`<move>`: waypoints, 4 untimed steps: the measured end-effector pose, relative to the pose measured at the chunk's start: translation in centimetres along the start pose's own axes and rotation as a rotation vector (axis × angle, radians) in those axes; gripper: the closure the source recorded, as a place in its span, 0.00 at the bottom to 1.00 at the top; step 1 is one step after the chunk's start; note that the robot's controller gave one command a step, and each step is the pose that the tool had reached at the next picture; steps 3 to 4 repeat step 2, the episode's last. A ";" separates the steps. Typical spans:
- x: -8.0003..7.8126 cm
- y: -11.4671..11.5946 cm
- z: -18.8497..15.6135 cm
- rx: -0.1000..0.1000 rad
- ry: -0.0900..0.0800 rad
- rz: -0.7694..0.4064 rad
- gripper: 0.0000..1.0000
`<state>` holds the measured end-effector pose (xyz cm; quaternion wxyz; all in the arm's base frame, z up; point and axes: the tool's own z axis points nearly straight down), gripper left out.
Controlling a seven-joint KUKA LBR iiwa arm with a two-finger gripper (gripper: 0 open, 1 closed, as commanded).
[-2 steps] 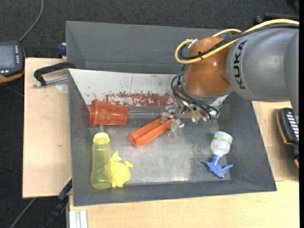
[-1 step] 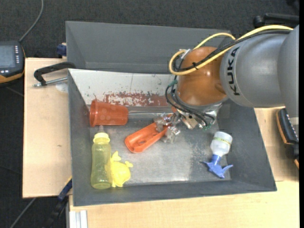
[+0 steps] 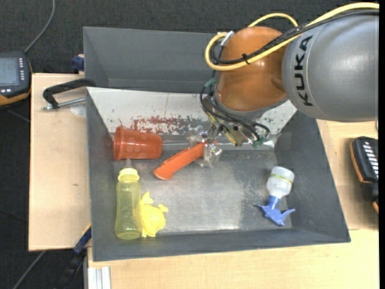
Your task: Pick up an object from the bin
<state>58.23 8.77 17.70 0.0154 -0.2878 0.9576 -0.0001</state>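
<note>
Orange carrot-shaped toy [image 3: 179,161] lies on the floor of the grey bin [image 3: 150,56], a little toward ten o'clock from the bin's middle. It lies on a slant, its broader end toward eight o'clock and its narrower end toward two o'clock. My gripper [image 3: 210,149] is down at that narrower end, touching it or just beside it. Whether I am spread, pressed together or pinching the toy I cannot tell, because my orange wrist cover [image 3: 249,71] and its cables hang over that spot. My arm comes in from three o'clock, with the cover sitting toward one o'clock above the back wall.

At ten o'clock a red plastic cup [image 3: 137,144] lies on its side close to the back wall, near the toy's broader end but apart from it. At eight o'clock a yellow bottle [image 3: 127,205] lies lengthwise along the left wall, its cap toward twelve o'clock. A crumpled yellow piece [image 3: 151,217] lies just beside the bottle on its three o'clock side and seems to touch it. Well apart from me, at four o'clock, a white-and-blue piece [image 3: 278,192] rests by the front right corner, its white end toward twelve o'clock and its blue end toward six o'clock.
</note>
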 end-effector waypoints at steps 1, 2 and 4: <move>0.0 0.0 0.0 0.000 0.000 0.000 1.00; -0.7 1.4 -11.8 0.001 -0.007 -0.035 1.00; -0.7 1.4 -11.8 0.001 -0.007 -0.035 1.00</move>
